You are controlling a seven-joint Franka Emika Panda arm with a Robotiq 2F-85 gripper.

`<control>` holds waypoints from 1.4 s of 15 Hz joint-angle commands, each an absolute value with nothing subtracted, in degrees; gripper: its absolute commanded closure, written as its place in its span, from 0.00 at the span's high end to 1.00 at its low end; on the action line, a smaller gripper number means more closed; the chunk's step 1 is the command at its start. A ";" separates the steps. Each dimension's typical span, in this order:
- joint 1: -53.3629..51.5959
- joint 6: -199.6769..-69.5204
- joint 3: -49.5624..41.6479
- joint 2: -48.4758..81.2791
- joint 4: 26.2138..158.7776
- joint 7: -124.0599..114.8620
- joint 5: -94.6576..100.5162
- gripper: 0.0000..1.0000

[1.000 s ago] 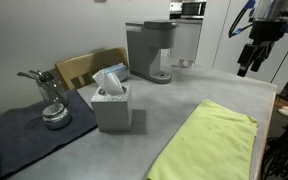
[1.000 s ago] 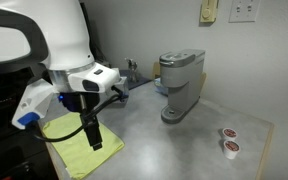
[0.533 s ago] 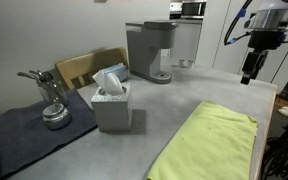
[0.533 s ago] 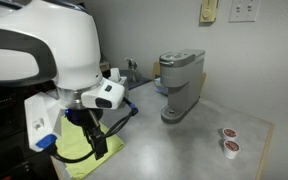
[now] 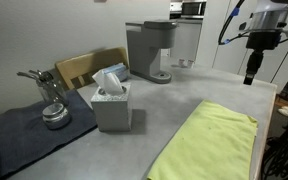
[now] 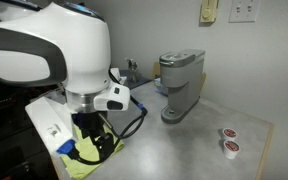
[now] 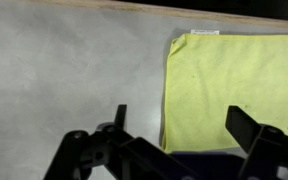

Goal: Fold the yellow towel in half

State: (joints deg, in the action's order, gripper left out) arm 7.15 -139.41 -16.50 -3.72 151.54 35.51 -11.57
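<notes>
The yellow towel (image 5: 208,143) lies flat and unfolded on the grey table, a long pale yellow-green rectangle near the table's edge. It also shows in the wrist view (image 7: 234,85) and, partly hidden behind the arm, in an exterior view (image 6: 72,140). My gripper (image 5: 252,68) hangs in the air above the towel's far end, well clear of it. In the wrist view the gripper (image 7: 179,125) is open and empty, its fingers straddling the towel's left edge from above.
A grey tissue box (image 5: 112,103) stands beside the towel. A coffee machine (image 5: 148,50) is at the back, also in an exterior view (image 6: 180,84). A dark mat (image 5: 29,128) holds a small silver-lidded jar and a glass of utensils. Two small pods (image 6: 227,141) lie on the table.
The arm has turned in an exterior view, its white body now covering most of the towel. The gripper has come down slightly and stayed high and open.
</notes>
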 commanded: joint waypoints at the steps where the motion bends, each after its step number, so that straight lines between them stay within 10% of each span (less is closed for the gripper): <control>1: 7.83 -143.02 -14.81 -2.23 152.02 33.78 -14.48 1.00; 21: 9.84 -148.25 -7.28 9.01 149.27 36.99 -25.70 1.00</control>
